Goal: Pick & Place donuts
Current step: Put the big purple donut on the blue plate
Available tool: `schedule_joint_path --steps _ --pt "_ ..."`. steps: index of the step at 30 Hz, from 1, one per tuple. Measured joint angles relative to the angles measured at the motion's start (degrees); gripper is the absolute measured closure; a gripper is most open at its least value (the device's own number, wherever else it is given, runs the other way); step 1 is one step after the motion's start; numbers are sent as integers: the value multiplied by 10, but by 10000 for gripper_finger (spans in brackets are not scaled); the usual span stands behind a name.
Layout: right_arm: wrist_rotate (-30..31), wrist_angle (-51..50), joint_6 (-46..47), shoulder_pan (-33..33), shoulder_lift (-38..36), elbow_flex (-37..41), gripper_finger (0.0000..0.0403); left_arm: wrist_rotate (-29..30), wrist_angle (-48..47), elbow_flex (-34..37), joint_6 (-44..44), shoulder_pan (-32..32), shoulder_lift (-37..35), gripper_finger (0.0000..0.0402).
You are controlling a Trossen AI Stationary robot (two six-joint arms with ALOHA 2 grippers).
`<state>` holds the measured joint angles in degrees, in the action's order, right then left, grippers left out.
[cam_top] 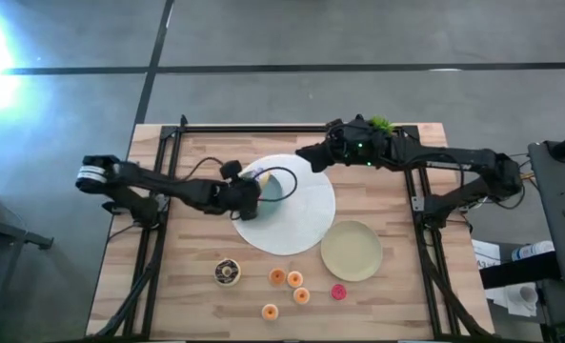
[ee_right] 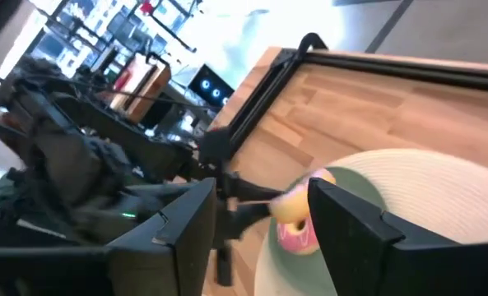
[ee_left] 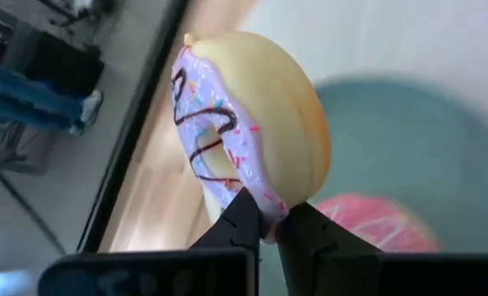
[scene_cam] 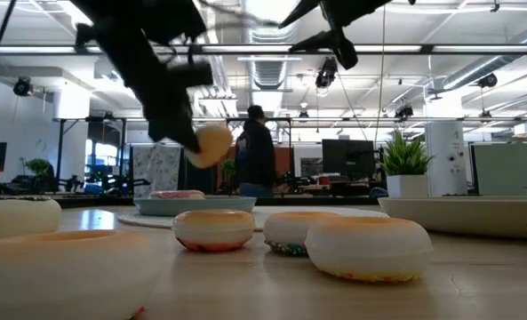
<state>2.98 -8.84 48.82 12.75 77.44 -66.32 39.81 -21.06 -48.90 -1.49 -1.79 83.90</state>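
Nearest the low-view camera, pale donuts (scene_cam: pixel 365 249) lie across the lower frame on the desk (scene_cam: pixel 476 284).

Left claw (cam_top: pixel 253 193) sits at centre frame in the high view. Its fingers (ee_left: pixel 242 220) are narrow, pinched on the rim of a lilac-glazed donut (ee_left: pixel 248 123), which is held on edge above the teal plate (ee_left: pixel 408 156). A pink donut (ee_left: pixel 374 222) lies on that plate. The teal plate rests on a large white plate (cam_top: pixel 296 214).

Right claw (cam_top: pixel 306 154) hangs at upper centre, over the white plate's far edge, fingers (ee_right: pixel 355 226) part open and holding nothing.

Lower centre of the high view:
- one brown donut (cam_top: pixel 227 272);
- four orange donuts (cam_top: pixel 295 279);
- one red donut (cam_top: pixel 338 292);
- a beige plate (cam_top: pixel 351 251), right of centre.
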Motion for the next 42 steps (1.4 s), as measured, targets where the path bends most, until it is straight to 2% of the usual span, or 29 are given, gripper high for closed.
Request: schedule_joint_path --steps 7,12,19,25,36,42 --pt "0 -13 1 -5 -2 1 225 -52 -22 -24 55 60 61 397" --pt "0 -17 2 -9 -1 3 223 -149 -48 -45 80 89 84 388" --pt "0 -17 0 -9 -1 3 228 -135 -66 -53 79 97 103 349" --pt "0 -17 -8 -9 -1 5 229 -186 -99 -66 77 97 97 317" --pt "-2 -17 -10 -9 -1 5 229 -209 -150 -104 67 96 83 291" --pt "-5 -17 -10 -9 -1 5 229 -225 -204 -118 13 95 78 273"
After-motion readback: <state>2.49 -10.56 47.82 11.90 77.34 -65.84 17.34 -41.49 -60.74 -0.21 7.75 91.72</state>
